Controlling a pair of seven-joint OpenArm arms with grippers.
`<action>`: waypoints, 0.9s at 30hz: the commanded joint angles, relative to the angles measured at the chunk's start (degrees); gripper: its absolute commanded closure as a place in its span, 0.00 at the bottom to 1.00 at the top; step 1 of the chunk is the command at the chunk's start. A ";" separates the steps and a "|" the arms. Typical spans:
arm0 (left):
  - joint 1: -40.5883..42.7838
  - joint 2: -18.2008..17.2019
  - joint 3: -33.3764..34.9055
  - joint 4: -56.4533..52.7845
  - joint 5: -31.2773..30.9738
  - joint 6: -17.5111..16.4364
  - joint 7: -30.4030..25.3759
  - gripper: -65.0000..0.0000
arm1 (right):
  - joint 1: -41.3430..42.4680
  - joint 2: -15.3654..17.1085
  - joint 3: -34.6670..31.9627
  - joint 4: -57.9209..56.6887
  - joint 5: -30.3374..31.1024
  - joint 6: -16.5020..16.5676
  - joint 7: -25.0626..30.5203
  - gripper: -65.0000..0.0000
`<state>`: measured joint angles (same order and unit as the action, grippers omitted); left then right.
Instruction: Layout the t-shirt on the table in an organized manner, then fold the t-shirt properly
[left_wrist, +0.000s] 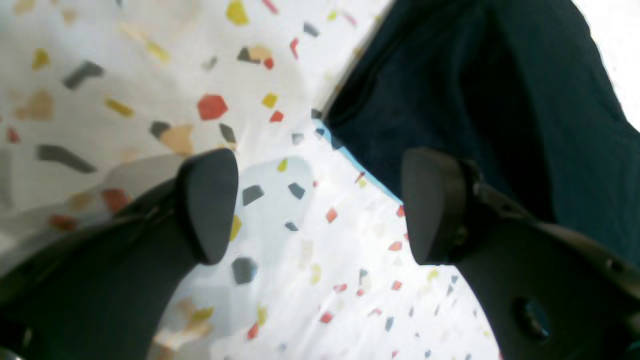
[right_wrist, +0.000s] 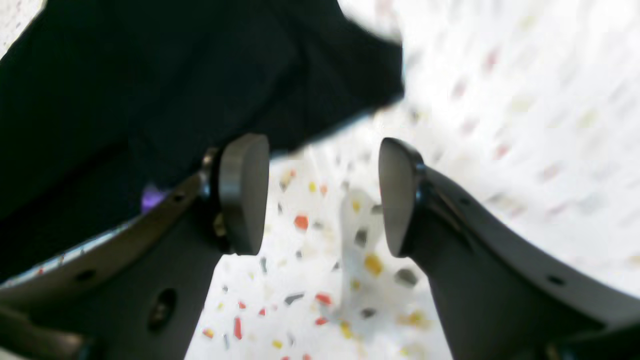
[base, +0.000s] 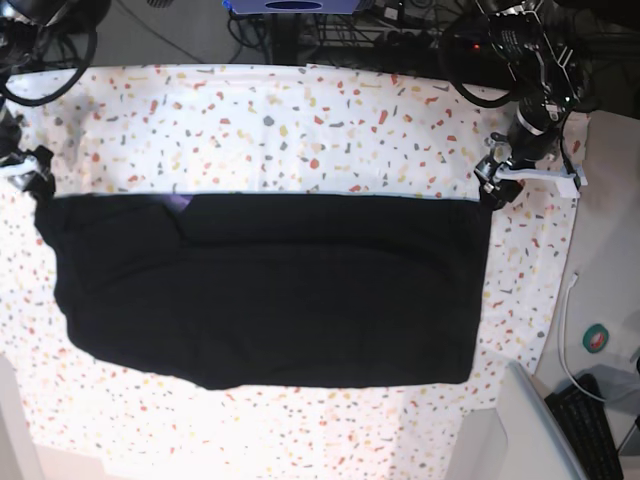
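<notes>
Lying flat across the near half of the table, one black t-shirt is folded into a wide band with a straight far edge. At that edge's right corner hangs the left gripper, released, jaws spread over speckled cloth. At the left corner hangs the right gripper, likewise released, the purple neck patch nearby.

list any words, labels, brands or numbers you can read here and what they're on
None can be read.
t-shirt: the purple patch inside the neck shows no legible print; it is too small in the base view and blurred in the right wrist view.
table: only coloured flecks, no writing.
round green and red thing off the table's edge: too small to read.
</notes>
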<state>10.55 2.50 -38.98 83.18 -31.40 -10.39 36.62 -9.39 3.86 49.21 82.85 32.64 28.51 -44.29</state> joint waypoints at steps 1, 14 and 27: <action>-1.71 -0.26 0.52 0.03 -1.17 -0.90 -1.15 0.25 | 0.55 0.76 -0.11 -0.69 1.25 0.54 1.08 0.48; -9.27 -1.84 0.96 -12.72 -1.09 -0.90 -1.32 0.26 | 10.31 4.10 -0.02 -26.54 1.16 0.10 11.72 0.48; -8.57 -4.22 6.94 -13.15 -1.09 -0.73 -1.24 1.00 | 12.95 6.91 -0.11 -34.37 1.25 0.63 16.56 1.00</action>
<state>2.28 -1.10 -31.83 68.84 -31.75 -10.72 36.16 3.31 9.58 48.93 47.68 33.47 28.97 -28.25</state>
